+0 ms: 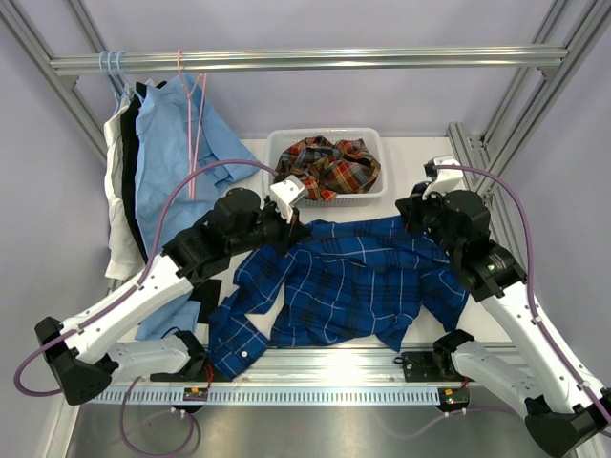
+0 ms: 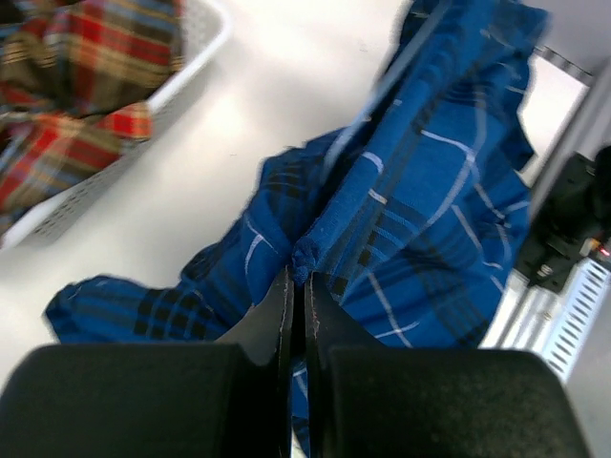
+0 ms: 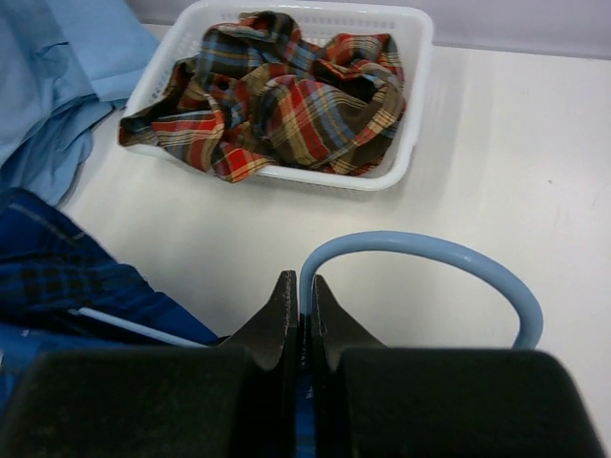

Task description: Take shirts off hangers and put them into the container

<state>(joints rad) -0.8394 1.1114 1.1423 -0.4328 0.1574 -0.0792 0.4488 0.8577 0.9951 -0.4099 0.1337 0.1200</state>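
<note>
Dark blue shirt (image 1: pixel 353 281) sprawls left-to-right on the near counter (image 1: pixel 412 155); left claw (image 2: pixel 298 277) pinches its far fold, right claw (image 3: pixel 299 286) clamps the pale blue hanger (image 3: pixel 430 253); container (image 3: pixel 325 177) lies just beyond, between both.

1. We see a blue checked shirt (image 1: pixel 353 281) spread on the worktop (image 1: pixel 393 208) between the two arms.
2. A plaid shirt (image 1: pixel 326 167) lies in the white basket (image 1: pixel 374 135).
3. More shirts (image 1: pixel 172 153) hang from the rail (image 1: pixel 305 59) at left.

I see bare surface (image 1: pixel 406 157) right of the basket (image 1: pixel 325 133), and a narrow bare strip between it and the blue shirt (image 1: pixel 353 277). Hanging shirts (image 1: pixel 162 162) block the back left, and a rail (image 1: pixel 305 60) crosses overhead.
</note>
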